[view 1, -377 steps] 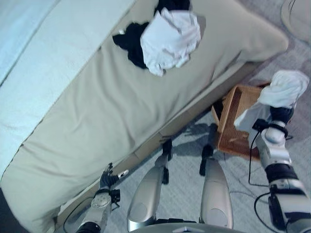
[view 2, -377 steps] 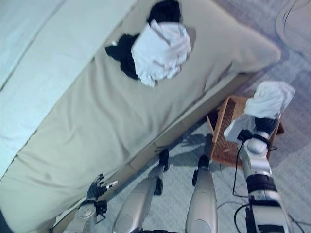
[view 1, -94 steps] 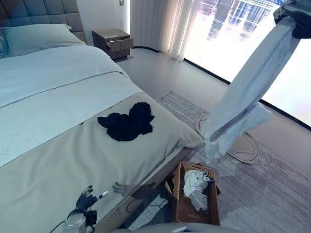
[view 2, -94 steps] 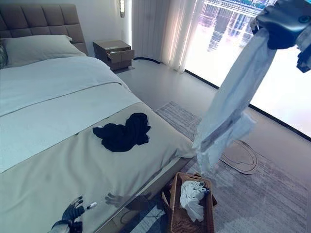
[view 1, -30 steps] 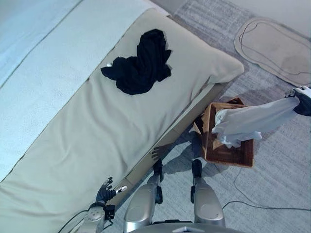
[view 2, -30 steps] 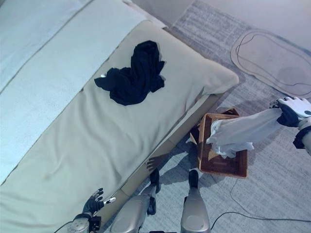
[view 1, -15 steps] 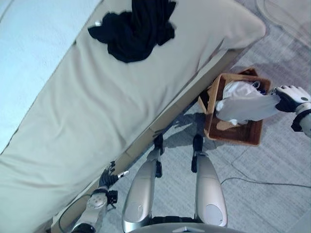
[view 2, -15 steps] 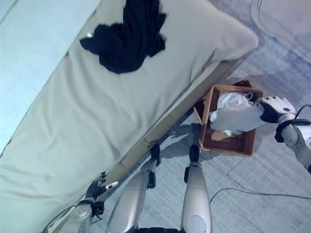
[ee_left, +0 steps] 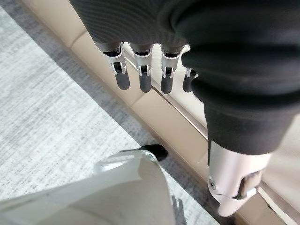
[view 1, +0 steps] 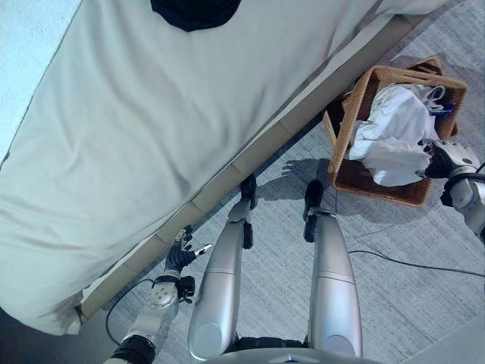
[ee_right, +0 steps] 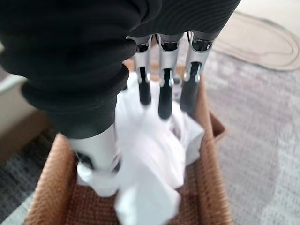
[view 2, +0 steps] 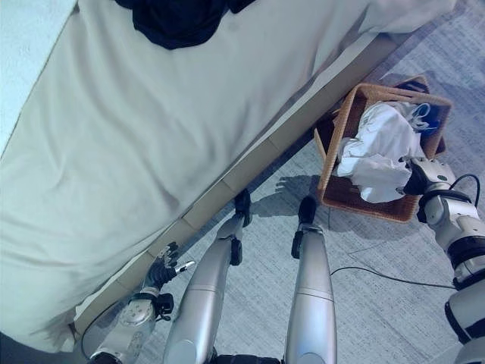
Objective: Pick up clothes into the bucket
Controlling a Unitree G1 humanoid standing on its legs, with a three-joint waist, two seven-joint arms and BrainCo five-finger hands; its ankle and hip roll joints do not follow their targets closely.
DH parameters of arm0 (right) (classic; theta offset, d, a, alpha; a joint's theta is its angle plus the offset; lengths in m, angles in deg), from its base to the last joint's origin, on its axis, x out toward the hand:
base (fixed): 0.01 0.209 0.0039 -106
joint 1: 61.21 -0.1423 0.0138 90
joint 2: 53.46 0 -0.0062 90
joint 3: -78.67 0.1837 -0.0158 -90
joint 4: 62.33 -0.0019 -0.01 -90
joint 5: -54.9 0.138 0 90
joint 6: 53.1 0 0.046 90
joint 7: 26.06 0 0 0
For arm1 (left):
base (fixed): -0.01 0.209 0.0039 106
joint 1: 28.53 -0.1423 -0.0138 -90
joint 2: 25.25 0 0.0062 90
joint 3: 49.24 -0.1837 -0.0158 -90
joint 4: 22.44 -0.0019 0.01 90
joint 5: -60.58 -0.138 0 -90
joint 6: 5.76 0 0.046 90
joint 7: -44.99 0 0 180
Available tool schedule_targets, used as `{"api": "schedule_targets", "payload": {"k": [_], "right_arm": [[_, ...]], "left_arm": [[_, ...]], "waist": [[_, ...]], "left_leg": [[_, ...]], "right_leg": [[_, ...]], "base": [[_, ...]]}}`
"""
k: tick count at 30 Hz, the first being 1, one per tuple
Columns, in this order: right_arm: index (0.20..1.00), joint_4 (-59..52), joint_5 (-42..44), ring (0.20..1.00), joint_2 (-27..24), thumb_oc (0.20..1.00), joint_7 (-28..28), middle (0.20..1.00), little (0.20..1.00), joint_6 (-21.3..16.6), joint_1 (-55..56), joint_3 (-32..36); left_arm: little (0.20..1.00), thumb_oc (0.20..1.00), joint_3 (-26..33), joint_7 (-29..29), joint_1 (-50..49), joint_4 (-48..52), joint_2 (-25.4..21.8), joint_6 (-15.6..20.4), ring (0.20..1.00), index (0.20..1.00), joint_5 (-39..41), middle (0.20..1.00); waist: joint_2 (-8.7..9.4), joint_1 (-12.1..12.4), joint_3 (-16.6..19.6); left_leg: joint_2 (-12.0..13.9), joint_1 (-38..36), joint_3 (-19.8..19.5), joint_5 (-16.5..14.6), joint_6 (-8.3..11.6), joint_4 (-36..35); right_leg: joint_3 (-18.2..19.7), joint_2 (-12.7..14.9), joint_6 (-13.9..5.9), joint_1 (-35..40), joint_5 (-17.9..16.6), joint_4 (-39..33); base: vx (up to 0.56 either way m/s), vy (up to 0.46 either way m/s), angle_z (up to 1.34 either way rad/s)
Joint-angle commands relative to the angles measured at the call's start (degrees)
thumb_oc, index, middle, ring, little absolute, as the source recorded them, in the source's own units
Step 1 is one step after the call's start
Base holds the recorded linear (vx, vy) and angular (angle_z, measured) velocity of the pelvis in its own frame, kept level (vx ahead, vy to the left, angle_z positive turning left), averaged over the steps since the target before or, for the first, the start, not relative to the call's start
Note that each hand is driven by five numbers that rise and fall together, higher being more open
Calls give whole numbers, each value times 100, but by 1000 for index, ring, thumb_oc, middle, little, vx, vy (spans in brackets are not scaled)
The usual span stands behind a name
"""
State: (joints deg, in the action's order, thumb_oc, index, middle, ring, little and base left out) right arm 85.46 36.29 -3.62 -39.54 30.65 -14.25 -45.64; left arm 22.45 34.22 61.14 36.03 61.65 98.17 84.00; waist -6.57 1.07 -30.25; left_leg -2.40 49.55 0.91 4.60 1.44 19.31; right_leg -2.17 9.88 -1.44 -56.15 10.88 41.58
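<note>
Two white garments point(view 1: 390, 133) now heaped in the wicker basket point(view 1: 350, 144), against one half-hanging from the right hand half a second back; cloth bunched inside the rim, piled above the weave, no longer stretched out to the side. Whole scene shifted in both eye views since then: camera tipped further down, bed point(view 1: 151, 129) pushed toward the top of the picture, black garment point(view 2: 178, 19) cut by the upper edge, more grey carpet point(view 1: 409, 296) visible below. Black garment lying on the beige cover as before, well apart from the basket. Basket standing on the carpet just beside the bed's foot corner, same spot relative to the bed.

Right hand point(view 2: 419, 176) lowered to the basket's near rim, arm reaching in from the right, wrist bent toward the cloth. Right wrist view: fingers point(ee_right: 161, 91) fairly straight, spread slightly, pointing down over the white pile; thumb point(ee_right: 98, 161) down against the cloth beside a fold. No cloth is pinched; fingers look relaxed, not curled round it.

Left hand point(view 1: 180, 254) low at the robot's left, beside the bed base, unchanged. Fingers point(ee_left: 143, 75) straight, holding nothing, tips hanging near the beige bed frame point(ee_left: 154, 108).
</note>
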Motion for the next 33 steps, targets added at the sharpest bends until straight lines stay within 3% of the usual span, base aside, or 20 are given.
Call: {"api": "schedule_targets", "payload": {"k": [1,11,13,14,18,20,23,24,27,33], "right_arm": [[1000,41,308,1000,-298,1000,-172,1000,1000,120,-81,-3],[1000,-170,474,1000,-26,1000,-152,1000,1000,130,528,378],[1000,-743,542,1000,94,1000,-315,1000,1000,81,987,790],[1000,-1004,609,1000,146,1000,-375,1000,1000,59,1124,1039],[1000,-1781,906,1000,484,1000,-595,1000,1000,-113,1848,1781],[1000,-2371,2054,1000,1330,1000,-742,1000,1000,-564,2539,2673],[1000,-2415,3196,1000,2371,1000,-402,1000,1000,-917,3005,3040],[1000,-2416,3196,1000,2371,1000,-403,1000,1000,-917,3006,3040],[1000,-2275,4016,1000,3369,1000,74,1000,1000,-1056,3508,3129],[1000,-1500,4163,1000,3868,1000,599,1000,1000,-834,3997,2975]], "left_arm": [[1000,1000,-47,-136,-100,25,-46,105,1000,1000,139,1000],[1000,1000,10,-176,35,-250,0,72,1000,1000,18,1000],[1000,1000,118,-220,79,-281,17,88,1000,1000,-49,1000],[1000,1000,215,-251,172,-341,25,85,1000,1000,-79,1000],[1000,1000,409,-347,206,-428,21,91,1000,1000,-182,1000],[1000,1000,756,-461,298,-609,-10,122,1000,1000,-230,1000],[1000,1000,1111,-509,392,-786,-83,134,1000,1000,-273,1000],[1000,1000,1111,-509,391,-786,-83,134,1000,1000,-273,1000],[1000,1000,1567,-487,441,-920,-138,167,1000,1000,-325,1000],[1000,1000,1871,-341,367,-880,-118,302,1000,1000,-288,1000]], "waist": [[-206,-11,45],[-77,-67,45],[29,-145,45],[84,-177,45],[230,-248,45],[378,-321,45],[513,-356,45],[513,-356,45],[652,-381,158],[733,-401,759]], "left_leg": [[-68,-114,-48,-988,25,1063],[-64,-581,-20,-819,49,496],[-42,-916,11,-748,62,211],[-42,-924,58,-524,50,43],[-17,-1399,97,-503,54,-218],[11,-1991,154,-525,53,-449],[21,-2611,203,-594,45,-614],[21,-2612,203,-594,45,-615],[2,-3390,292,-670,30,-890],[-28,-3933,337,-602,10,-1407]], "right_leg": [[67,-52,-251,159,-481,-477],[-4,-41,-338,613,-681,-1065],[-30,-57,-407,969,-837,-1443],[-74,-53,-394,1009,-1108,-1699],[-103,-60,-477,1512,-1278,-2096],[-134,-70,-545,2142,-1385,-2465],[-140,-93,-592,2826,-1465,-2818],[-140,-93,-592,2827,-1465,-2818],[-106,-132,-669,3662,-1572,-3268],[-113,-168,-703,4180,-1654,-3683]], "base": [[4,0,7],[-1,6,1],[-42,26,0],[-81,37,-3],[-13,39,-7],[32,54,-11],[45,37,-19],[40,48,-16],[92,65,-12],[86,65,-9]]}}
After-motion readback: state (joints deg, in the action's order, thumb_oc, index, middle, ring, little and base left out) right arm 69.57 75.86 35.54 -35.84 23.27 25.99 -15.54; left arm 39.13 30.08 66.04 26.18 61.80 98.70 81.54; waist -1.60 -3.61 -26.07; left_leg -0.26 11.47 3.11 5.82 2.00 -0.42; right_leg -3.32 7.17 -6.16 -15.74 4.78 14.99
